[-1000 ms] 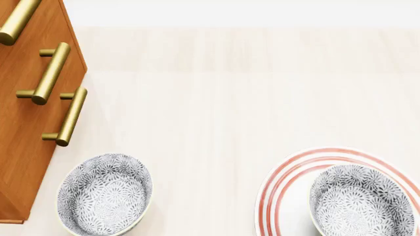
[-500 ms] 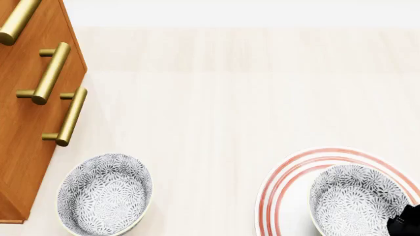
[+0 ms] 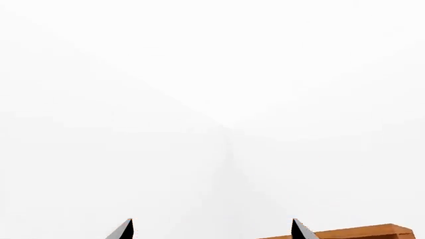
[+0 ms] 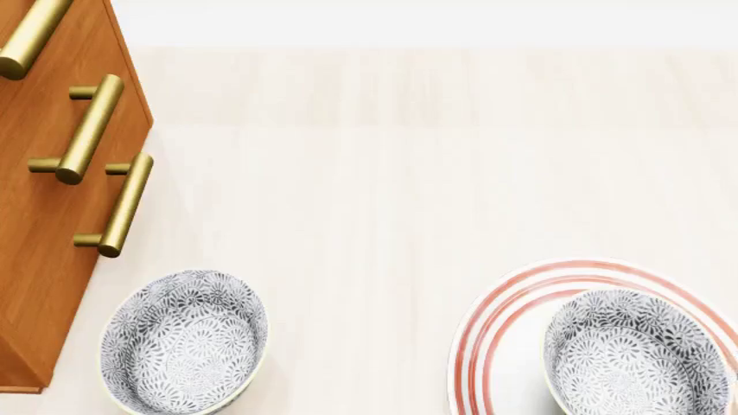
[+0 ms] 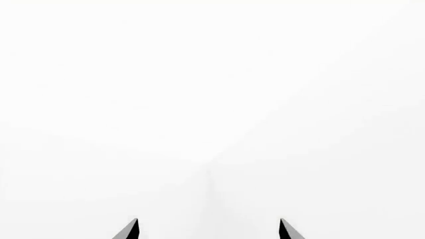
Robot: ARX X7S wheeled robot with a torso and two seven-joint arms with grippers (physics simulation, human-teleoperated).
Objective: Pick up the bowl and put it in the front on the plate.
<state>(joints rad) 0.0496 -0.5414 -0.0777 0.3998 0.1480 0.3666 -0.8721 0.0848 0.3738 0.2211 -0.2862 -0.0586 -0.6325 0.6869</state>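
Neither arm shows in head view. Left end effector [image 3: 211,230]: only two dark fingertips visible, set wide apart, nothing between them, facing blank white with an orange-brown cabinet edge [image 3: 359,232] beside one tip. Right end effector [image 5: 208,230]: same, tips spread wide, empty, facing white.

The bowl [image 4: 632,356], grey-blue floral inside and out, sits upright on the plate [image 4: 507,328], red-ringed, at the counter's [image 4: 403,190] near right. An identical bowl [image 4: 182,341] stands near left, beside the wooden cabinet [image 4: 47,216] with brass handles [image 4: 90,128].
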